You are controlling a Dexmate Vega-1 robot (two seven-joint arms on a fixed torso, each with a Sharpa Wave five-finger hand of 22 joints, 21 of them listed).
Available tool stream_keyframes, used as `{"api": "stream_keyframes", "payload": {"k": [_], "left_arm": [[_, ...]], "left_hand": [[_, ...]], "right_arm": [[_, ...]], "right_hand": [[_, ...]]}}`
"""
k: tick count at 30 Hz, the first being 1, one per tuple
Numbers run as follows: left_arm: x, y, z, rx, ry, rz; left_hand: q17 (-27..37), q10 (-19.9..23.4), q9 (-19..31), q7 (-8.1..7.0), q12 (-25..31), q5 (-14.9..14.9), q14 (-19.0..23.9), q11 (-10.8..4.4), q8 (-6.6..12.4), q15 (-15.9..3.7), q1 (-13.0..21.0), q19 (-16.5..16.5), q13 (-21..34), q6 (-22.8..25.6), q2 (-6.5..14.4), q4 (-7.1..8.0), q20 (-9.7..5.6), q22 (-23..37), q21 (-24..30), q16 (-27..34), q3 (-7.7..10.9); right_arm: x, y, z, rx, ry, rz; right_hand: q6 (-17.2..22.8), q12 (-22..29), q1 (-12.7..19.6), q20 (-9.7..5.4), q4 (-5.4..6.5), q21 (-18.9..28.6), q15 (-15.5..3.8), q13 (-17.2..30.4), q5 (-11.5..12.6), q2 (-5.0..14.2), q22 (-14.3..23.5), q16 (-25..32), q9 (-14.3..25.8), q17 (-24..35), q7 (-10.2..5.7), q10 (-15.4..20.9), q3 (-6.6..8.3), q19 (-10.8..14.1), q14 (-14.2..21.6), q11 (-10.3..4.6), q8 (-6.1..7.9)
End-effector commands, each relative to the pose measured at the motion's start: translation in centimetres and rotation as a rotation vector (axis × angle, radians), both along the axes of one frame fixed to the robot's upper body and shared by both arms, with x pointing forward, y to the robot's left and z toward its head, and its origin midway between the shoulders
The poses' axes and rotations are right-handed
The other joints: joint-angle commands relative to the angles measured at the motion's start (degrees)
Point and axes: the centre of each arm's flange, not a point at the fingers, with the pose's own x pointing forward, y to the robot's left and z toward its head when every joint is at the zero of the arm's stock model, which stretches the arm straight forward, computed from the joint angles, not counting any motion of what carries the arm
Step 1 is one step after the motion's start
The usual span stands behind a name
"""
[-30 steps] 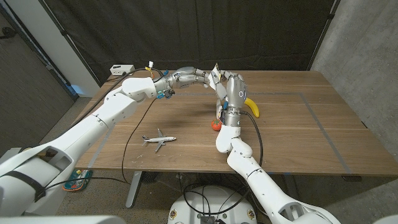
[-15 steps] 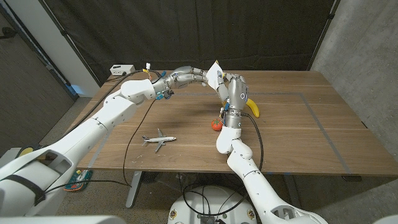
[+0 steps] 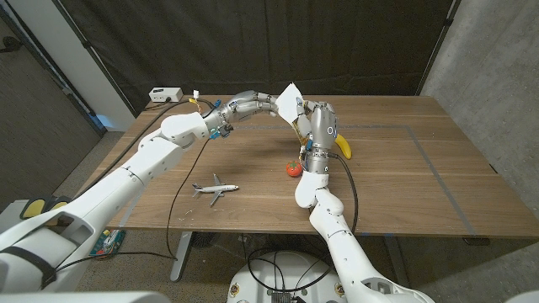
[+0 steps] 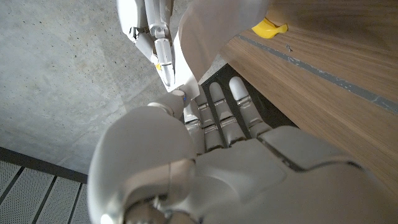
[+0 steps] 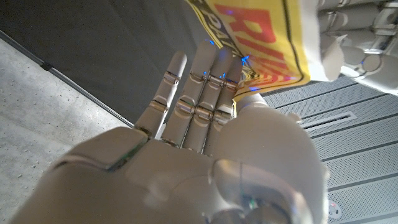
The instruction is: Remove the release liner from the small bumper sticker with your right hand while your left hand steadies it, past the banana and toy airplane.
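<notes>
Above the far middle of the wooden table [image 3: 404, 181], both robot hands meet around the small bumper sticker [image 3: 291, 103], a thin sheet that shows white in the head view and, from the right wrist view, yellow with red lettering and a dark border [image 5: 267, 46]. The sticker is held up in the air, clear of the tabletop, tilted with one corner pointing up.

The left hand [image 3: 257, 103] reaches in from the left and grips the sticker's left edge; in the left wrist view the white sheet [image 4: 211, 31] shows beyond its fingertips. The right hand [image 3: 318, 124] stands upright just right of the sticker. Its thumb and fingertips [image 5: 214, 62] press against the sticker's right edge, with the other fingers only loosely spread beside it.

Just right of the right hand lies a yellow banana [image 3: 341, 146] on the table, partly hidden by the wrist. A small red-orange round object [image 3: 292, 169] sits close to the right forearm, nearer the front. A white toy airplane [image 3: 215, 188] rests on the table nearer still and to the left, well apart from both hands.
</notes>
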Motion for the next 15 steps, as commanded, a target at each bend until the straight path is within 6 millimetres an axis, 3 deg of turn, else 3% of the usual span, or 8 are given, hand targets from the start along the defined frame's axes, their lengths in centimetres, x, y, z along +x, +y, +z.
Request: {"api": "stream_keyframes", "payload": {"k": [1, 15], "left_arm": [[-0.5, 1.1, -0.9, -0.051, 0.002, 0.020], [-0.8, 2.2, -2.4, -0.114, 0.020, 0.054]], "left_hand": [[0.09, 2.81, -0.43, 2.28, 0.78, 0.73, 0.68, -2.39, 13.24, -2.98, 0.45, 0.31, 0.61, 3.26, -0.67, -0.64, -0.47, -0.20, 0.91, -0.19, 0.15], [-0.34, 3.95, 0.95, 2.54, 2.79, 5.40, 3.07, -3.16, 15.61, -3.70, -0.52, 0.67, 2.71, 3.92, -2.52, -1.13, -1.23, -1.35, 2.52, -0.87, 0.19]], "right_arm": [[0.3, -1.1, -0.1, 0.026, 0.012, -0.039], [0.0, -3.2, -0.6, 0.076, 0.026, -0.104]], "right_hand": [[0.50, 0.24, 0.59, -0.50, 0.03, 0.60, -2.86, 0.39, -0.37, 0.00, 0.29, 0.80, 0.21, 0.79, -0.06, 0.33, 0.52, -0.46, 0.01, -0.17, -0.24], [1.46, 0.54, 0.58, -0.97, 0.20, 1.68, -3.23, 1.22, -1.05, -0.35, 0.38, 0.44, 0.26, 1.35, -0.03, 0.58, 1.13, -0.83, -0.14, 0.06, -0.55]]}}
